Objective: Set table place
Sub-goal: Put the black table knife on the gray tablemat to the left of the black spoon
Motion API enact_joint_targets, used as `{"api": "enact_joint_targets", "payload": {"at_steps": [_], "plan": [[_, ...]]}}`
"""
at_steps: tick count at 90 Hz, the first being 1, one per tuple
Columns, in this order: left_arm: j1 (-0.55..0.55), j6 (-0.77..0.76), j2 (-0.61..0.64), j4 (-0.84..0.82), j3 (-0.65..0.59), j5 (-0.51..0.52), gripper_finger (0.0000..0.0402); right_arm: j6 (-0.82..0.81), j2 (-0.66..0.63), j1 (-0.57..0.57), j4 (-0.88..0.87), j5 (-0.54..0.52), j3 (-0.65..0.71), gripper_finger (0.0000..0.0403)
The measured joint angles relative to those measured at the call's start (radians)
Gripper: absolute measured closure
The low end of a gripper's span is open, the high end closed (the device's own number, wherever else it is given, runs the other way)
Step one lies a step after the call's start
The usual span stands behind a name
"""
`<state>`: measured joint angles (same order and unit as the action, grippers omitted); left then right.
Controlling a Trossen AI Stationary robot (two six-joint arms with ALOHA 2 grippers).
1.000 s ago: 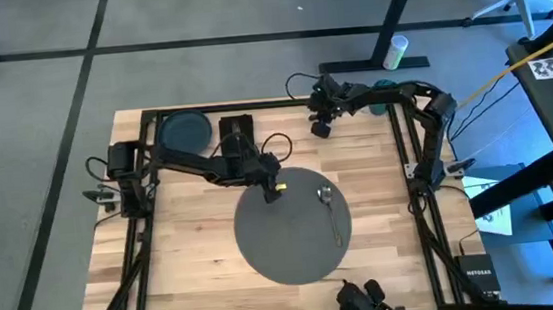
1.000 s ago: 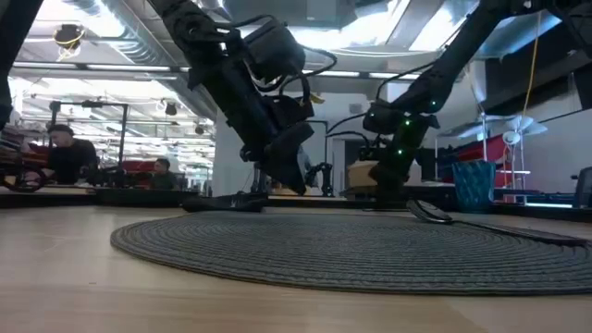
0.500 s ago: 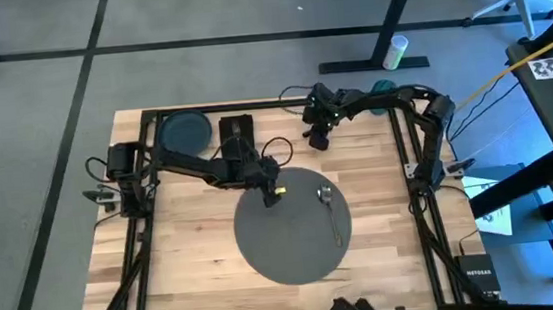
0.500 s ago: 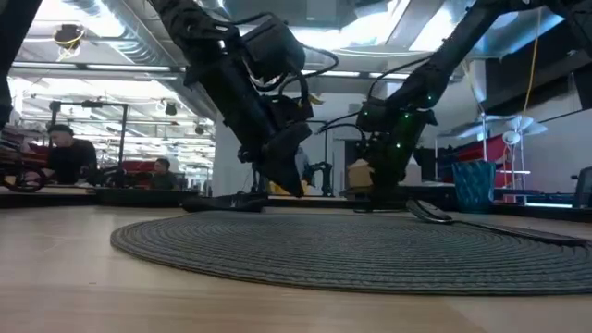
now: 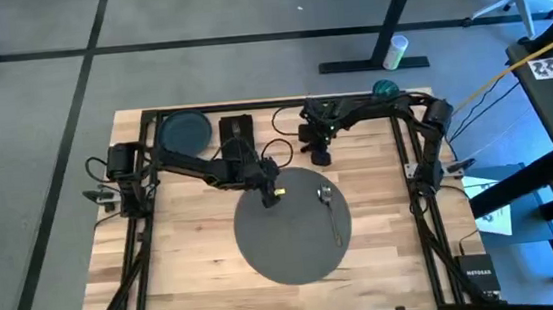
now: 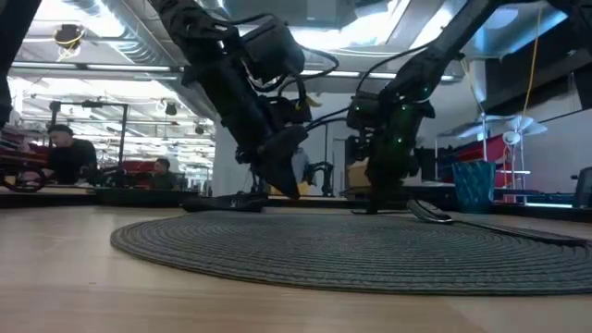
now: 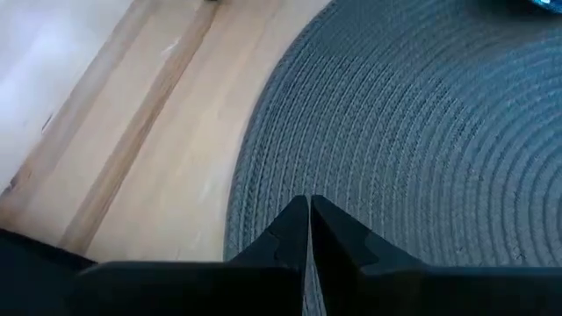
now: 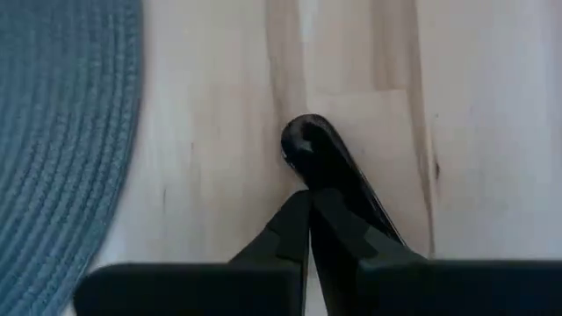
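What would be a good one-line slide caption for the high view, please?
Left hand poised at the far rim of the round placemat bearing a spoon; right hand over a dark utensil, plate waiting in the corner.

From where I stand, the left gripper (image 5: 272,195) covers a patch of the placemat (image 5: 294,244) at its far-left edge, and the low view cannot show whether the tips touch the weave. In the left wrist view the placemat (image 7: 421,140) runs off the frame on three sides. The dark utensil (image 8: 329,171) under the right gripper (image 8: 309,204) is half hidden by the fingers, so its kind cannot be told; its near part is lost beneath them. The black napkin (image 5: 235,128) on the far side is partly covered by the left arm (image 5: 197,164). People (image 6: 65,153) behind the table are too small and blurred to make out.
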<state>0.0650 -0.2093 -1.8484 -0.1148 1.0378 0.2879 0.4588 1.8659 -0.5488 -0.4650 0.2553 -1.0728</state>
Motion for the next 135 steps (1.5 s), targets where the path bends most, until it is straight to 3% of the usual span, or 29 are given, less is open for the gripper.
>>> {"api": "enact_joint_targets", "payload": {"at_steps": [35, 59, 79, 98, 135], "plan": [[-0.002, -0.002, 0.000, -0.008, 0.000, 0.000, 0.0401, 0.124, -0.074, 0.000, -0.093, -0.034, 0.001, 0.0386], [-0.002, -0.019, 0.000, -0.008, 0.000, 0.000, 0.0401, -0.089, -0.074, 0.000, -0.106, -0.040, 0.001, 0.0327], [-0.015, -0.019, 0.000, -0.009, 0.000, 0.000, 0.0401, -0.242, -0.074, -0.001, -0.110, -0.156, -0.001, 0.0286], [-0.030, -0.019, 0.000, -0.009, 0.000, 0.000, 0.0401, -0.252, -0.071, -0.007, -0.114, -0.256, -0.001, 0.0268], [-0.034, -0.019, 0.000, -0.010, 0.000, 0.001, 0.0402, -0.250, -0.037, -0.076, -0.097, -0.209, 0.022, 0.0267]]}}
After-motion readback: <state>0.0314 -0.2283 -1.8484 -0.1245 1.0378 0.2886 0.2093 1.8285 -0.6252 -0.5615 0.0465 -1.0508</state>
